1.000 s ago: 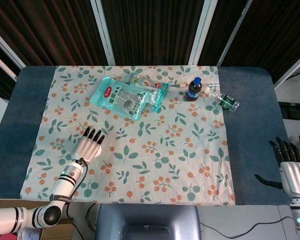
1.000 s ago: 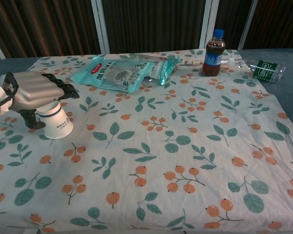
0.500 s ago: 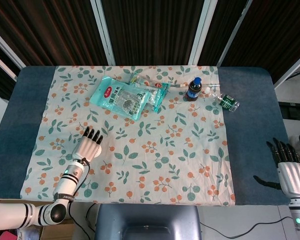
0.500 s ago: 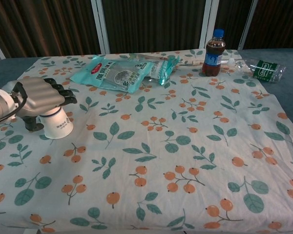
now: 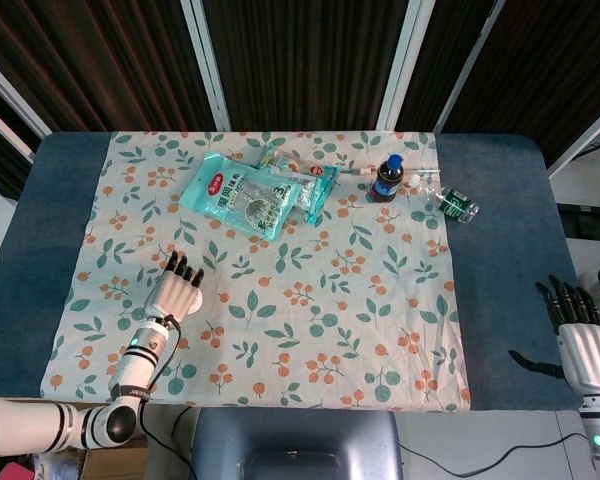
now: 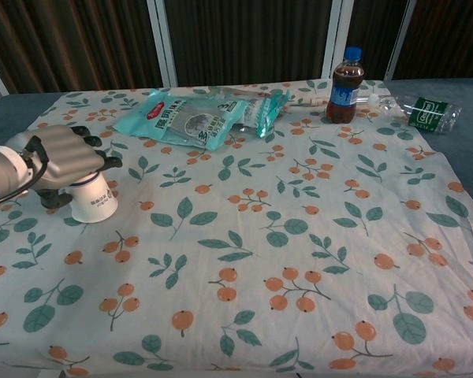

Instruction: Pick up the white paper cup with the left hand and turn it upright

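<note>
The white paper cup (image 6: 93,200) stands mouth-down on the floral cloth at the near left, seen in the chest view. My left hand (image 6: 61,154) lies over its top, fingers stretched forward past it and the thumb hanging down at the cup's left side. From the head view the left hand (image 5: 175,295) hides most of the cup, fingers straight. No closed grip on the cup shows. My right hand (image 5: 583,340) hovers off the table's right edge, fingers spread, holding nothing.
Teal snack bags (image 5: 252,193) lie at the back centre. A dark cola bottle (image 5: 387,178) stands upright at the back right, with a clear plastic bottle (image 5: 454,203) lying beside it. The floral cloth (image 5: 310,300) covers the middle of the blue table.
My left hand has drawn back slightly toward me and sunk lower over the cup. The cup has not moved. The right hand has shifted only slightly.
</note>
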Controlling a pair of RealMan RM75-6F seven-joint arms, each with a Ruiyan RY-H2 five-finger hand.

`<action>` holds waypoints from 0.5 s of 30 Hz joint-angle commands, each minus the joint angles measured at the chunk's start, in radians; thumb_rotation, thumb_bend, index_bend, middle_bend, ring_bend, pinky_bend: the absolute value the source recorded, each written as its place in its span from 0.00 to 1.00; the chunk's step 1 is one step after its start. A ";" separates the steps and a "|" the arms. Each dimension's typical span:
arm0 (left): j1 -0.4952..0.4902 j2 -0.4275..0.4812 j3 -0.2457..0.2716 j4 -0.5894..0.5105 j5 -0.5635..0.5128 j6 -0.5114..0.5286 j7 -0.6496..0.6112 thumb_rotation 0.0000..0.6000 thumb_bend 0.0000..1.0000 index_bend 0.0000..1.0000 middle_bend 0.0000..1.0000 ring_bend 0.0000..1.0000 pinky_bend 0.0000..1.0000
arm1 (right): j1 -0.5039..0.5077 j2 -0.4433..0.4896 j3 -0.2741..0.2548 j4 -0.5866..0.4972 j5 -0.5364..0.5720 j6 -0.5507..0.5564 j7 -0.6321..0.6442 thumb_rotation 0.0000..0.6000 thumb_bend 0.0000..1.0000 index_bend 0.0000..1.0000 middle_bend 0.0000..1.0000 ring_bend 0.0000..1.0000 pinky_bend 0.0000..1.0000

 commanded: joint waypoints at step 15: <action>0.000 0.016 0.013 -0.018 0.034 0.015 -0.055 1.00 0.50 0.31 0.32 0.04 0.00 | -0.002 -0.003 -0.001 0.005 0.004 0.000 0.001 0.78 0.00 0.00 0.00 0.00 0.00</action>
